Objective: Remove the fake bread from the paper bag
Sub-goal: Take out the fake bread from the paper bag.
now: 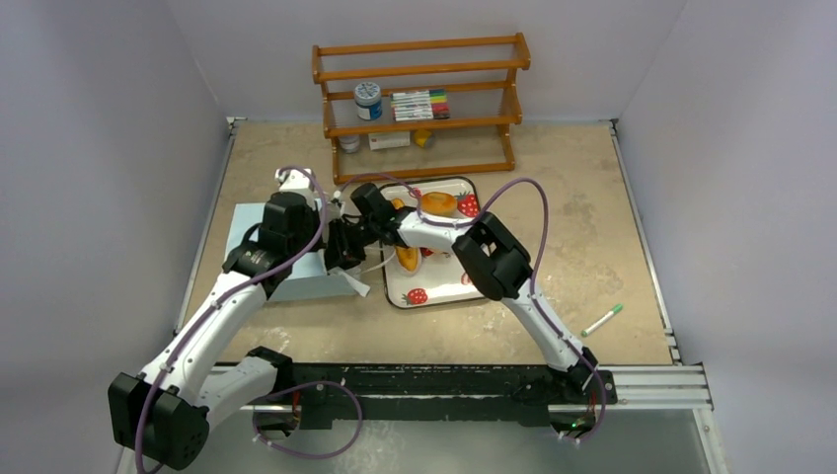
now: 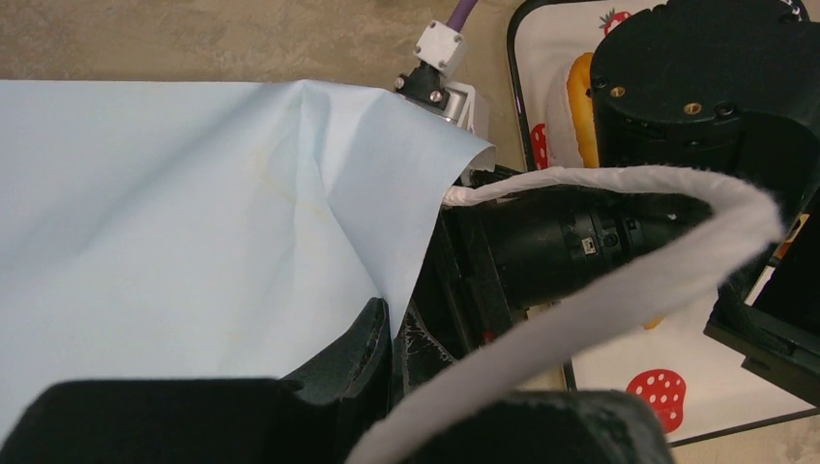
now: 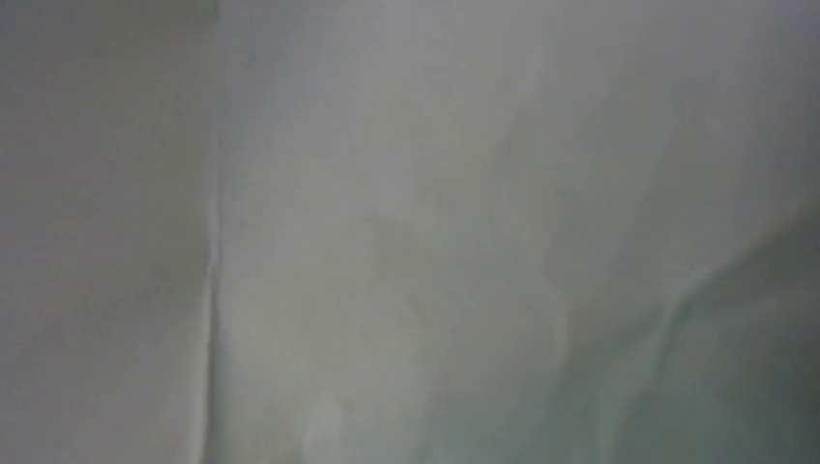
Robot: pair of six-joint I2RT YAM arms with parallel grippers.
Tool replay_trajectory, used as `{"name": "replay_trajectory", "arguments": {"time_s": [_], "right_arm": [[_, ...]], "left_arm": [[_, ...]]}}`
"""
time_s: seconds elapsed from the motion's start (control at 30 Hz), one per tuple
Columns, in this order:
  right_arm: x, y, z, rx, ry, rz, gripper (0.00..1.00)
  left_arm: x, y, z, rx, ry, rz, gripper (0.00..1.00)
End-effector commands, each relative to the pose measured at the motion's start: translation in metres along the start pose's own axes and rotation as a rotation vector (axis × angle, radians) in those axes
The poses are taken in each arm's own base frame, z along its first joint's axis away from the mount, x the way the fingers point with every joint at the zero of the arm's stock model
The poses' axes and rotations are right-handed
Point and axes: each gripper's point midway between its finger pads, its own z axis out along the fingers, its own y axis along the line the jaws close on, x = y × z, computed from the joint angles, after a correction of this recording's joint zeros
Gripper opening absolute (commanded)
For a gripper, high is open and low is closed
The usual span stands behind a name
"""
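At the paper bag (image 2: 193,222) mouth — cord handle (image 2: 619,290) crosses right arm (image 2: 571,242).

No wording can be read; the print on the jar (image 1: 367,100), on the shelf (image 1: 424,126) far beyond the left gripper (image 2: 392,362), is too small.

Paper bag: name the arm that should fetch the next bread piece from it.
Right. The right gripper reaches into the mouth of the paper bag, its camera showing only white paper, jaws hidden. The left gripper seems to pinch the bag's upper edge, holding it open.
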Motion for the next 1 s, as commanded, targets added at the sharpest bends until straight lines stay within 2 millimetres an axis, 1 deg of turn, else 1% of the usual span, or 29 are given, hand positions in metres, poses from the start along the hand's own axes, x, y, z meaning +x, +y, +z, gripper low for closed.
{"name": "replay_trajectory", "arguments": {"time_s": [0.0, 0.1, 0.23, 0.33, 0.4, 0.43, 0.53, 0.67, 0.87, 0.97], "right_arm": [[0.002, 0.051, -0.001, -0.09, 0.001, -0.084, 0.21], [0.012, 0.055, -0.011, -0.097, 0.015, -0.085, 0.09], [0.017, 0.059, -0.032, -0.074, -0.033, -0.111, 0.0], [0.021, 0.058, -0.053, -0.042, -0.082, -0.133, 0.0], [0.025, 0.051, -0.068, -0.01, -0.112, -0.139, 0.0], [0.027, 0.054, -0.078, -0.012, -0.131, -0.144, 0.0], [0.037, 0.048, -0.096, -0.002, -0.158, -0.138, 0.0], [0.044, 0.05, -0.113, 0.029, -0.192, -0.158, 0.0], [0.055, 0.05, -0.129, 0.046, -0.214, -0.162, 0.0], [0.062, 0.051, -0.137, 0.055, -0.215, -0.169, 0.0]], "left_arm": [[-0.026, -0.025, -0.01, 0.117, -0.078, -0.023, 0.0], [-0.032, -0.016, -0.016, 0.077, -0.112, -0.037, 0.0], [-0.04, 0.003, -0.027, -0.022, -0.161, -0.069, 0.0], [-0.046, 0.016, -0.033, -0.085, -0.202, -0.091, 0.0], [-0.05, 0.022, -0.036, -0.123, -0.222, -0.106, 0.0], [-0.051, 0.025, -0.036, -0.135, -0.231, -0.112, 0.0], [-0.053, 0.025, -0.035, -0.14, -0.237, -0.117, 0.0], [-0.053, 0.024, -0.029, -0.142, -0.231, -0.121, 0.0], [-0.059, 0.022, -0.023, -0.15, -0.248, -0.142, 0.0], [-0.062, 0.029, -0.021, -0.193, -0.256, -0.157, 0.0]]}}
